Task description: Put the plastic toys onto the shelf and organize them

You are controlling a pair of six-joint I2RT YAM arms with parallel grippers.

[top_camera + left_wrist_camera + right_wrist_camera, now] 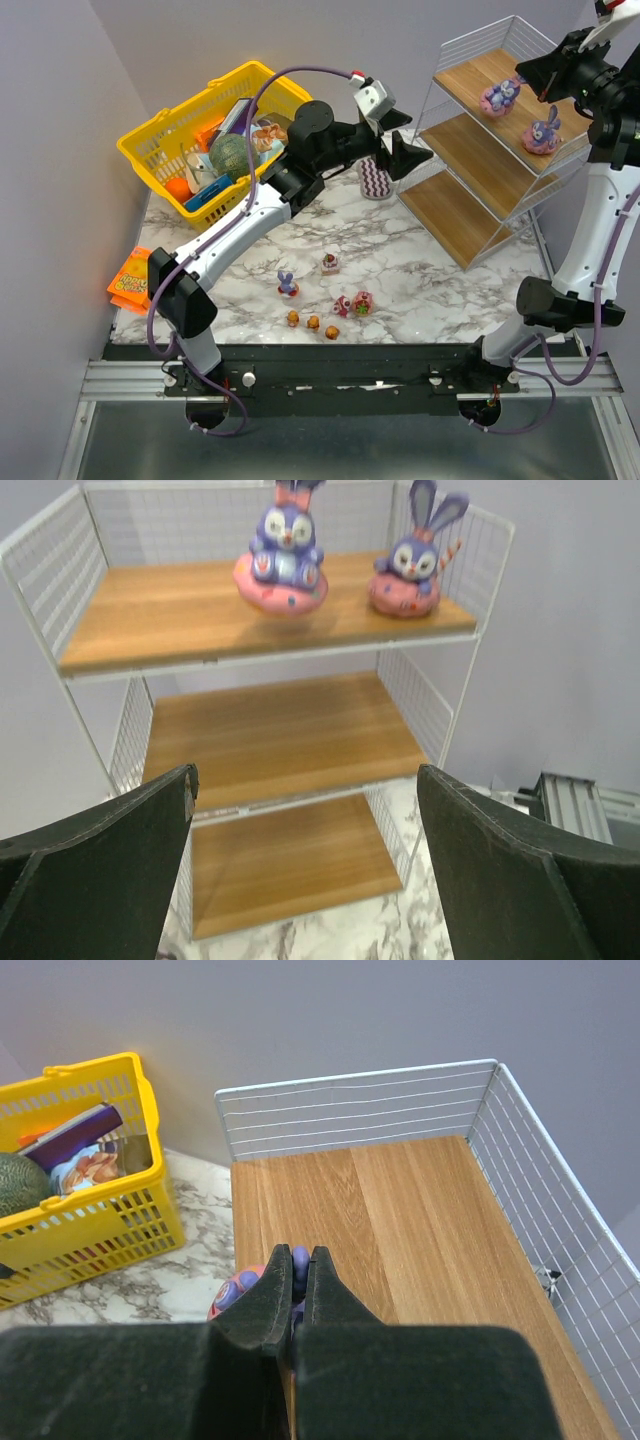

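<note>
Orange packet (pixel 130 280) sits at the worktop (pixel 420 270) left edge. Yellow basket (pixel 165 150) is behind it, tilted and full of clutter. The left arm runs from its base diagonally up and right across the marble, passing just in front of the basket, with the wrist about level. Left gripper (pixel 412 140) (pixel 305 780) is spread wide and holds nothing. It faces the shelf (pixel 470 160) (pixel 250 740) front and is apart from it. Purple zigzag pad (pixel 375 182) stands just under the wrist. There is open marble between the arm and the shelf foot.

Loose toys lie mid-worktop toward the near edge:
- One purple bunny (pixel 287 285), upright.
- A pink-white toy (pixel 330 263) to its right.
- Three orange bears (pixel 313 322) in a short row.
- Two pink rounded toys (pixel 353 304) side by side, just right of the bears.

The shelf at right has three stepped wooden boards with white wire sides and back. The middle and bottom boards show open wood. On the top board the second shelf bunny stands upright on its pink base and the first shelf bunny (pixel 500 97) (pixel 285 560) hangs tilted just above the board, near each other toward the right end. The right arm rises steeply along the right edge, its wrist bent back over the top board. Right gripper (pixel 527 72) (pixel 293 1252) is pressed together. A purple bit and a pink base show right at its tips: the first shelf bunny, pinched by the ears.
</note>
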